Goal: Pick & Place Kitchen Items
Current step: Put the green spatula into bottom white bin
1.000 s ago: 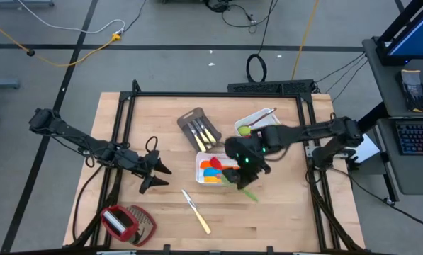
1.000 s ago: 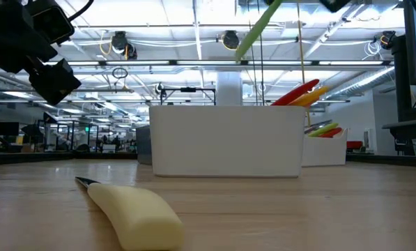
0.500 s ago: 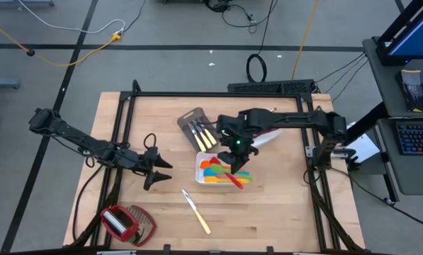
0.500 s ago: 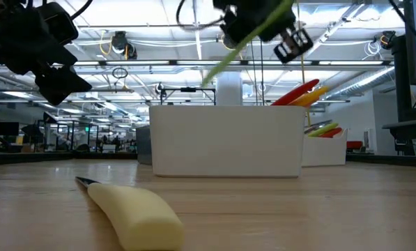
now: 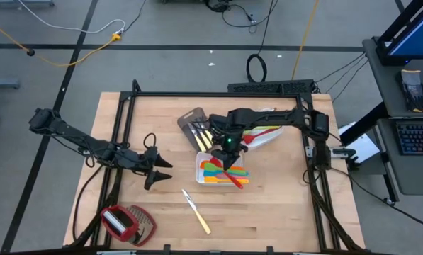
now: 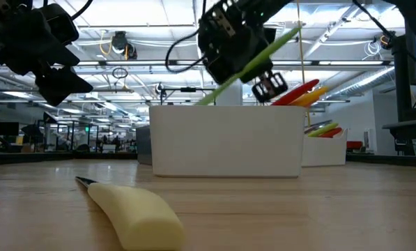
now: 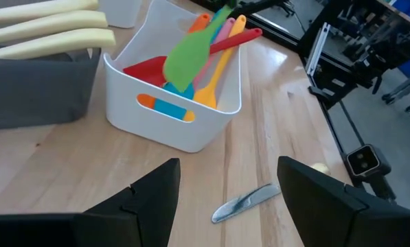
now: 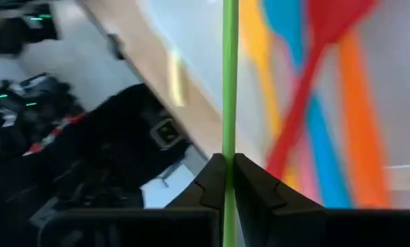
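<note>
Right tool (image 6: 253, 59) clamped on green spatula (image 6: 253, 57), tilted above white tray (image 6: 228, 143) | left tool (image 5: 158, 172) partly open, empty, waiting near loose knife (image 5: 196, 210) on bench | advice: lower spatula fully inside tray before letting go

spatula in your right gripper (image 8: 229, 171): green (image 7: 189, 51)
tray under it: white (image 7: 191, 134)
knife handle: pale yellow (image 6: 141, 219)

Four cameras, one shared white rectangular plastic tray (image 5: 205, 173)

The high view looks straight down on the whole pale wooden counter (image 5: 268, 212); the low view faces level across it, close behind a cream-handled metal knife (image 6: 134, 216); both wrist views sit near the tray, which all four share.
</note>
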Motion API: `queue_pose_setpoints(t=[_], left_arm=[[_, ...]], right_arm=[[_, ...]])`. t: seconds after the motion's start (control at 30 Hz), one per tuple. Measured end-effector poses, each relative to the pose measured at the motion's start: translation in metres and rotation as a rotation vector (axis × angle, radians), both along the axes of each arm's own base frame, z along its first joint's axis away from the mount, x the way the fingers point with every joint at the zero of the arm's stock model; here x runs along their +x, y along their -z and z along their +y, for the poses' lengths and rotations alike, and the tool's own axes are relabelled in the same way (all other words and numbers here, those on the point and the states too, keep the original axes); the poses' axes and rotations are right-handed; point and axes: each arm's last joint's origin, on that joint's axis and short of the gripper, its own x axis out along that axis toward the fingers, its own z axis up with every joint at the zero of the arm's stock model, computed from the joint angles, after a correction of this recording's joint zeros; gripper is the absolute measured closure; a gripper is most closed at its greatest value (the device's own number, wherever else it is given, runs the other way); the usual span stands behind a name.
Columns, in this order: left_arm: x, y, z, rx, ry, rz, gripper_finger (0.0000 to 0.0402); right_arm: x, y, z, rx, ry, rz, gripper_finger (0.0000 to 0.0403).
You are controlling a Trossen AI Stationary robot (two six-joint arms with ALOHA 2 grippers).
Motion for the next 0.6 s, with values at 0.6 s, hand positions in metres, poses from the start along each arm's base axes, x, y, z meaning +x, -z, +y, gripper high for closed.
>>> queue_pose_setpoints(t=[0.6], left_arm=[[0.0, 0.0, 0.0, 0.013, 0.005, 0.001, 0.0151]], right_arm=[[0.008, 0.018, -0.01, -0.158, 0.055, 0.032, 0.0332]])
